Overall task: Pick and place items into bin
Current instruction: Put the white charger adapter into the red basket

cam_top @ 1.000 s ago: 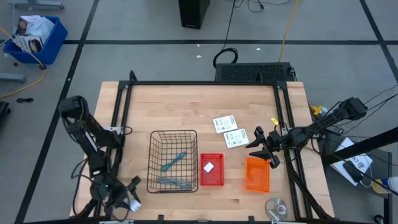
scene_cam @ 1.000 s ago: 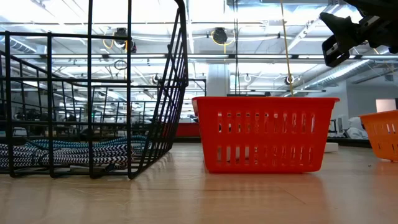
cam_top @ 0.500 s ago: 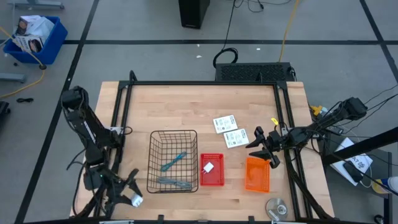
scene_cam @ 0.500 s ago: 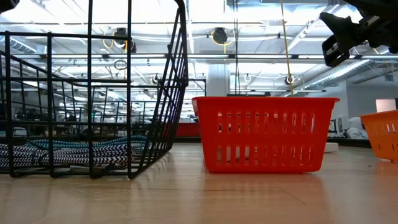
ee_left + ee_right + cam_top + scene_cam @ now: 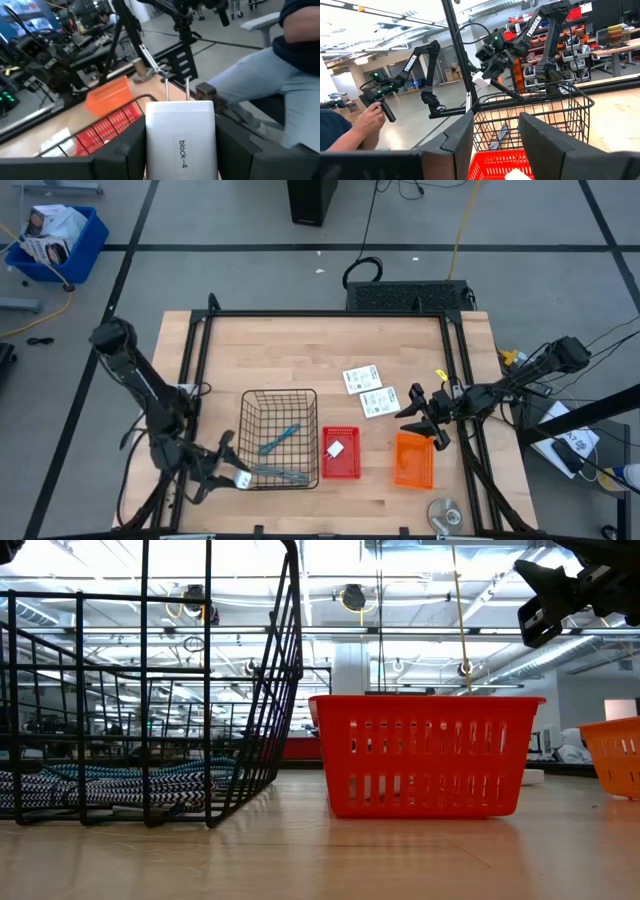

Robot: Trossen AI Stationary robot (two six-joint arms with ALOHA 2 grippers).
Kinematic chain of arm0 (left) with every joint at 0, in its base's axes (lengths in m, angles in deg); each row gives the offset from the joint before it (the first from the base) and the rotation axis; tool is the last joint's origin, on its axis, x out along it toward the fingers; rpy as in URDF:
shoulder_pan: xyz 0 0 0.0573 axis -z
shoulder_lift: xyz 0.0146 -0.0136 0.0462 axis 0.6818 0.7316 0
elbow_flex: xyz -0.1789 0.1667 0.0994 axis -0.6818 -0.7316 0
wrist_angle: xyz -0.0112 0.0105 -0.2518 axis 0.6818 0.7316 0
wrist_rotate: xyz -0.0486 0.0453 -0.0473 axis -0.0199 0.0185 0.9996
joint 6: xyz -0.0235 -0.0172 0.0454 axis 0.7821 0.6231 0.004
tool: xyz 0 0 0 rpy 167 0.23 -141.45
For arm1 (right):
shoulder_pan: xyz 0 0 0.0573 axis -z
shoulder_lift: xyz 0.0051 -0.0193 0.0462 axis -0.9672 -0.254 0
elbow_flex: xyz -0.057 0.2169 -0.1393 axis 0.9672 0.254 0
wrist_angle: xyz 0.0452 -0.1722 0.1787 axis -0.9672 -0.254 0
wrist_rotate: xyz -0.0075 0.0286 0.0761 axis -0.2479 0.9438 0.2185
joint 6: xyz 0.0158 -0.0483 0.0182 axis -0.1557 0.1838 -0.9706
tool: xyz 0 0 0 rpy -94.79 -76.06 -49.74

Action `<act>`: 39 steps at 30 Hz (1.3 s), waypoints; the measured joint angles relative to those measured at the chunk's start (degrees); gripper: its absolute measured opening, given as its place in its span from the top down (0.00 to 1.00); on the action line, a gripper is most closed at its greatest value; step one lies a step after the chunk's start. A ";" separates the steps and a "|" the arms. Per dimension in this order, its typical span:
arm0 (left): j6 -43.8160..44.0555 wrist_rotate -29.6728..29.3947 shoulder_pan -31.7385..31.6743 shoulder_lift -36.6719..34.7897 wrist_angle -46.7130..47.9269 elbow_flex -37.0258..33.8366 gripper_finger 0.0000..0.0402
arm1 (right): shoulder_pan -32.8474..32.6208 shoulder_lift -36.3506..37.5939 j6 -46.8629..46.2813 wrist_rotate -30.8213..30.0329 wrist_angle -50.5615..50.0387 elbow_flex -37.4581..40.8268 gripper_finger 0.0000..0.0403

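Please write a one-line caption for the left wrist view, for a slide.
Left gripper holds a white block labelled "block-4", with the red bin and orange bin ahead.

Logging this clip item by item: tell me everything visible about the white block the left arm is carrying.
The white block is a smooth rectangular piece that looks like plastic, with rounded corners. Its face carries the dark printed label "block-4", and two thin metal prongs stick out of one end. It is clamped between the two dark fingers of the left pincer, which press on its two sides. In the high view it hangs at the left edge of the black wire basket, near the table's front; whether it is already over the basket I cannot tell.
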 joint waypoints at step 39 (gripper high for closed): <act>-5.23 43.73 -36.01 15.56 9.57 22.56 0.74 | 0.00 0.00 0.01 0.00 -0.04 -0.02 0.62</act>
